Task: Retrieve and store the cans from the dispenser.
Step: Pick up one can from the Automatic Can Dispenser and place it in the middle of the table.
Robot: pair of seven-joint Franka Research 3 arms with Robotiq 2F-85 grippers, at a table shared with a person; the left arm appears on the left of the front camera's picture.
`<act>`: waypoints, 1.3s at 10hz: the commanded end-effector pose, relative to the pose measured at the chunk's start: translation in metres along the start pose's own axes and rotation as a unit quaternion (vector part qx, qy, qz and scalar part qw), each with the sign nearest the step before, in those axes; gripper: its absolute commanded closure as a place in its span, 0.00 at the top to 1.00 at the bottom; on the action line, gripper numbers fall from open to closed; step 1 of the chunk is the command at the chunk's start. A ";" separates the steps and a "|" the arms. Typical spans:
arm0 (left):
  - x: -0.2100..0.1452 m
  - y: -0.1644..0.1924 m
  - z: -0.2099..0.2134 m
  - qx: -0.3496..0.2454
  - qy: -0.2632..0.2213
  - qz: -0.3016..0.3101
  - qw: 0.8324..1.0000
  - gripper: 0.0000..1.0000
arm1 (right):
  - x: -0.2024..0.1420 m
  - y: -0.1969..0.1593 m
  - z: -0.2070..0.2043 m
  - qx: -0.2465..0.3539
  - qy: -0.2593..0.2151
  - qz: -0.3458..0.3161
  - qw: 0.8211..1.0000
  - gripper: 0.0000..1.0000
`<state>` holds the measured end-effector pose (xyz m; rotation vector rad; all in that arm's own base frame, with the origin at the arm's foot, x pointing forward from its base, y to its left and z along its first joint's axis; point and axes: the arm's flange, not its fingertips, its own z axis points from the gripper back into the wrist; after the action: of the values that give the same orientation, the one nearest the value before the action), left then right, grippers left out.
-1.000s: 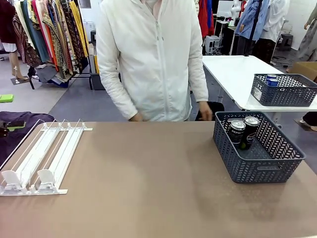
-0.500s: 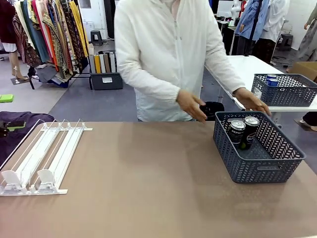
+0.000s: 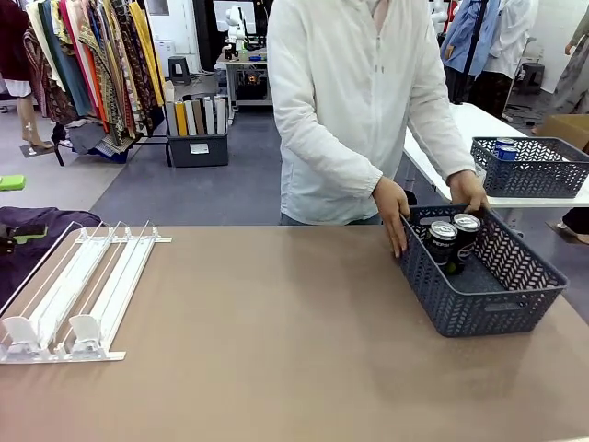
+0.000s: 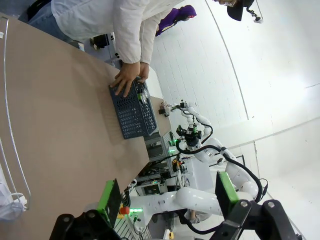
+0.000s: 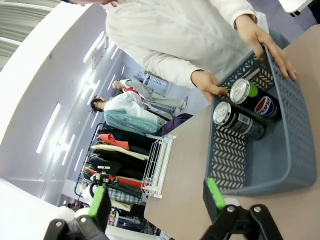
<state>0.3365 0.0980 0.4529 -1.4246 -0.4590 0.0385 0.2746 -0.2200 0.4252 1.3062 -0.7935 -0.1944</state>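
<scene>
The white and clear dispenser (image 3: 83, 285) lies at the table's left, its lanes bare; in the right wrist view the dispenser (image 5: 157, 165) is far off. Two dark cans (image 3: 442, 241) (image 3: 466, 230) stand in a grey mesh basket (image 3: 497, 308) at the right, and the right wrist view shows the same cans (image 5: 239, 120) (image 5: 256, 98). A person's hands (image 3: 394, 210) (image 3: 469, 191) grip the basket's far rim. My left gripper (image 4: 167, 197) is open, high above the table. My right gripper (image 5: 157, 197) is open too, with nothing between its fingers.
A second grey basket (image 3: 529, 168) with blue cans sits on a white table behind the person. The person in a white jacket (image 3: 368, 101) stands at the far edge, right of centre. Brown tabletop (image 3: 276, 331) spreads between dispenser and basket.
The person has stepped to the right and brought both hands onto the basket's far rim. The basket has shifted slightly. The dispenser has not moved.
</scene>
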 end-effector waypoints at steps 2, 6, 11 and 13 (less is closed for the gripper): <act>-0.001 -0.003 -0.001 -0.010 -0.006 0.006 1.000 1.00 | 0.003 0.003 0.000 0.007 -0.005 -0.001 1.000 1.00; -0.001 -0.003 -0.001 -0.010 -0.006 0.006 1.000 1.00 | 0.003 0.003 0.000 0.007 -0.005 -0.001 1.000 1.00; -0.001 -0.003 -0.001 -0.010 -0.006 0.006 1.000 1.00 | 0.003 0.003 0.000 0.007 -0.005 -0.001 1.000 1.00; -0.001 -0.003 -0.001 -0.010 -0.006 0.006 1.000 1.00 | 0.003 0.003 0.000 0.007 -0.005 -0.001 1.000 1.00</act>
<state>0.3365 0.0980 0.4529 -1.4246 -0.4590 0.0385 0.2746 -0.2200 0.4252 1.3062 -0.7935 -0.1944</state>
